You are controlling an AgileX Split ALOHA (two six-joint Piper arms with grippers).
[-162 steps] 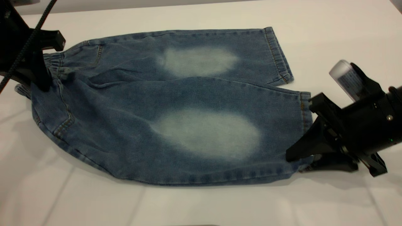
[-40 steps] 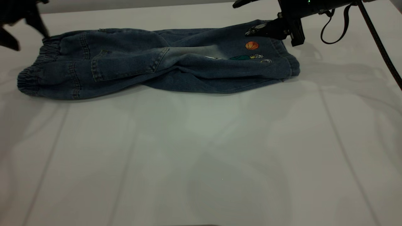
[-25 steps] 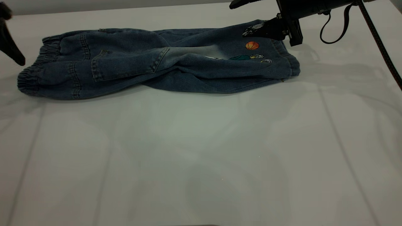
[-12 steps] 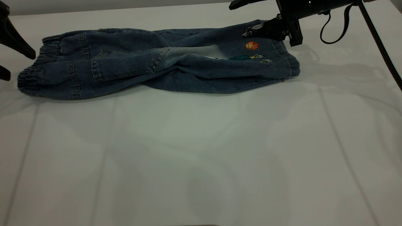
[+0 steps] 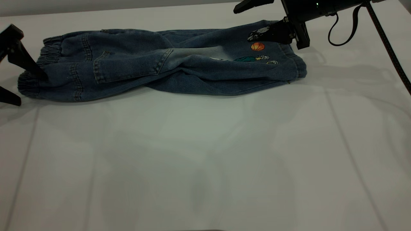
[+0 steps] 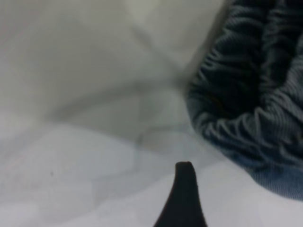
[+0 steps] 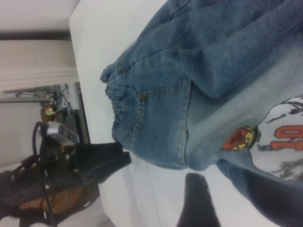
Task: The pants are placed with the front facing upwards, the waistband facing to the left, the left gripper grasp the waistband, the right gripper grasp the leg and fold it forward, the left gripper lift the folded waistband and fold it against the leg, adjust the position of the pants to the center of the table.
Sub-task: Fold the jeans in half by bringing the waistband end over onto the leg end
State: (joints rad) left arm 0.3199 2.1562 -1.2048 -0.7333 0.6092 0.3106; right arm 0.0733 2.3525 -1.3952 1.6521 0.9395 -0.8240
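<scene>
Denim pants [image 5: 167,64] lie folded lengthwise. Left gripper [image 5: 19,85], jaws apart, straddles the waistband [image 5: 30,81]. Right gripper [image 5: 253,19] gapes over the leg

White table [image 5: 205,154]; folded pants [image 5: 160,64] lie flat (far side), waistband [image 5: 30,83] left.

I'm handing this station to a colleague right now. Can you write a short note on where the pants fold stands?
Left claw: open, straddling the waistband at the table's left edge, not closed on it.
Right claw: open over the leg end by the basketball patch, holding nothing.
The pants lie folded lengthwise near the far edge, waistband to the left.
Done: first fold, leg over leg.
Left: grip the waistband, fold it onto the legs, then move the pants to the table's centre.
</scene>
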